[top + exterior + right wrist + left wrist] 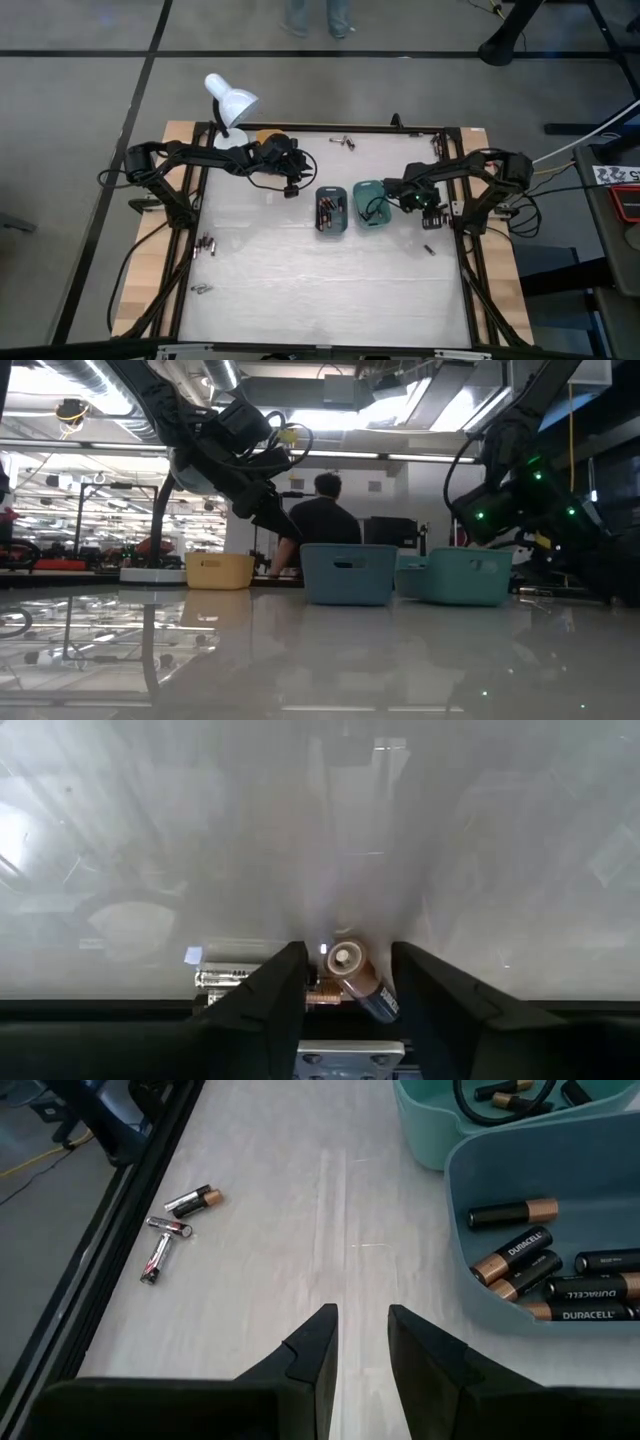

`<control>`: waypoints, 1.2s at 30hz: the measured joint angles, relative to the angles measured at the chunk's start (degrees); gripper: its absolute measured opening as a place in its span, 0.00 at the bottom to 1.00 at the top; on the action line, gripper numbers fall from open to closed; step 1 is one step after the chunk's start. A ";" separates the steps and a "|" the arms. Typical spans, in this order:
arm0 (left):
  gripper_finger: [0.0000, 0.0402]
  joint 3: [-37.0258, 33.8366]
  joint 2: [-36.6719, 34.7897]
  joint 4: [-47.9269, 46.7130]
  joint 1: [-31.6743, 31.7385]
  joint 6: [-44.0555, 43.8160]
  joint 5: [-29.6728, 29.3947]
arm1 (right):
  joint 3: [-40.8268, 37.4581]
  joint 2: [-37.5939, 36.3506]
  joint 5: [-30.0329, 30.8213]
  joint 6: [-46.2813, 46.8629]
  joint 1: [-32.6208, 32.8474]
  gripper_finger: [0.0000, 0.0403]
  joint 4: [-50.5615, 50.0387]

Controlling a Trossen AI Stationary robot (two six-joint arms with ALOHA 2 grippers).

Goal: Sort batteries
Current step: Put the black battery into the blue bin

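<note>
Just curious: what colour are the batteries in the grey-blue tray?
Black with copper ends, clearest in the left wrist view.

The brand name DURACELL can be read in white capitals on several black-and-copper cylindrical batteries [520, 1246] lying in the dusty-blue plastic tray [470, 1170] just ahead and to one side of the left arm's dark fingers [315, 1350]; no other text is legible.

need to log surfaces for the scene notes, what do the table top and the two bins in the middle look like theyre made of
Table top: looks like a smooth, glossy whitish laminate or coated board; it mirrors the room in the low view. Grey-blue bin and teal bin: probably moulded plastic, going by their matte finish, rounded corners and rolled rims.
</note>
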 joint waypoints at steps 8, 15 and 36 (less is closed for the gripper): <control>0.20 0.00 0.00 0.00 0.00 0.00 -0.01 | -0.39 0.00 1.76 -3.22 -0.04 0.38 0.33; 0.20 0.00 0.00 0.00 0.00 0.02 -0.02 | -2.49 -0.20 2.47 -5.30 0.00 0.35 1.83; 0.20 0.00 0.00 -0.01 0.00 0.42 -0.02 | 16.57 -0.76 0.15 -3.77 -0.01 0.10 -11.49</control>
